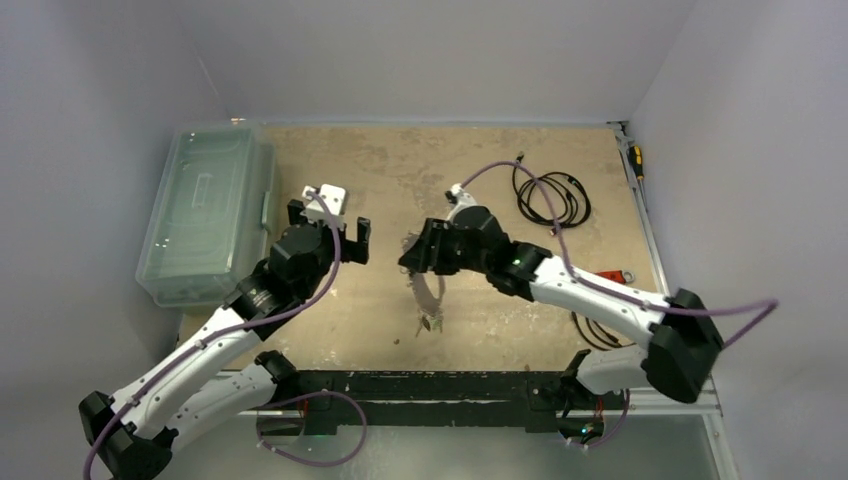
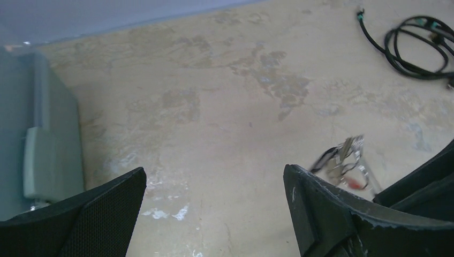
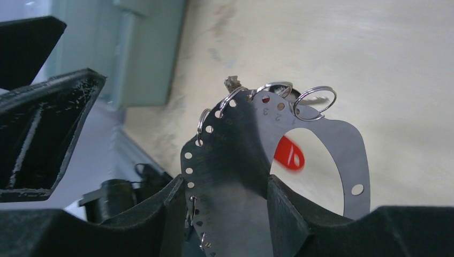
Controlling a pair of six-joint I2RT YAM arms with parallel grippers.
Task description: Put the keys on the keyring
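Silver keyring (image 3: 235, 144), clamped flat in the right gripper (image 3: 224, 187), has its lower part hidden behind the fingers. Beneath it the keys (image 2: 347, 160) are blurred; only one red head is clear. Empty, the left gripper (image 2: 214, 176) gapes wide.

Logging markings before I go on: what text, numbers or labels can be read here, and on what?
Flat silver metal keyring, held by the right gripper: tiny stamped digits beside its holes, perhaps "3" and "2", too faint to be sure.
Clear plastic lidded box: no label readable.
Nothing else shows text.
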